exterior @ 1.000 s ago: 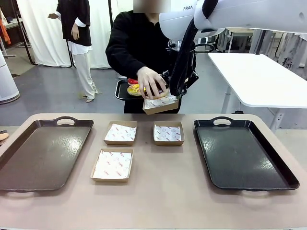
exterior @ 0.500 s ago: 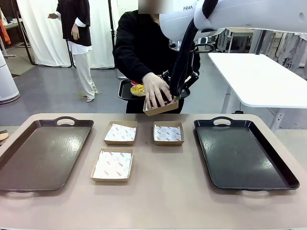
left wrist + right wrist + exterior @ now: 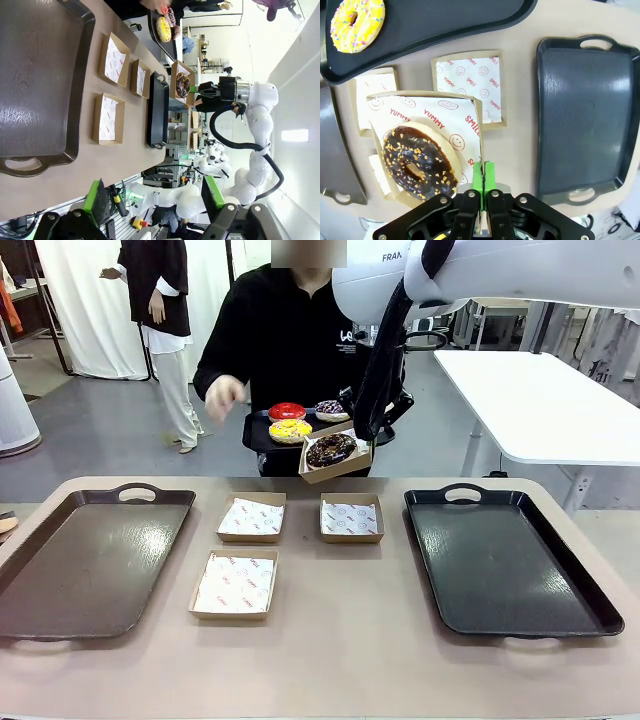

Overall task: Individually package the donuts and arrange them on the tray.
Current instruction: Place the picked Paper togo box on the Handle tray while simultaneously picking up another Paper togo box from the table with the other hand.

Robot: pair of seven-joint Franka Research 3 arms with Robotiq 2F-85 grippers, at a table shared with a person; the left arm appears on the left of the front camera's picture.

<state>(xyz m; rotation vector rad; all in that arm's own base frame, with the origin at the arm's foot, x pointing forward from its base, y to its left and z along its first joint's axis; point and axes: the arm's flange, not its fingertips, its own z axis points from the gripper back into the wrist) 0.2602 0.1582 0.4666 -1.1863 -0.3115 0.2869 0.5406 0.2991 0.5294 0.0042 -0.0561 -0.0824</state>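
My right gripper (image 3: 366,436) is shut on the rim of a paper-lined cardboard box (image 3: 338,466), holding it in the air past the table's far edge. A dark chocolate donut (image 3: 330,449) with sprinkles lies in that box. The right wrist view looks down on it: green pads (image 3: 482,176) pinch the box wall (image 3: 480,142) beside the chocolate donut (image 3: 419,164). A person holds a small black tray (image 3: 254,436) with a red donut (image 3: 286,411), a yellow donut (image 3: 290,429) and a purple-white donut (image 3: 329,409). My left gripper (image 3: 155,200) stands open above the left end of the table.
Three empty lined boxes (image 3: 251,517) (image 3: 351,518) (image 3: 234,583) sit mid-table. A big dark tray (image 3: 85,560) lies at the left and another (image 3: 505,560) at the right, both bare. The person's free hand (image 3: 225,395) hangs left of the small tray.
The person's hand set the chocolate donut into the box I hold, then drew back to the left. The small tray shifted. My right arm held still.
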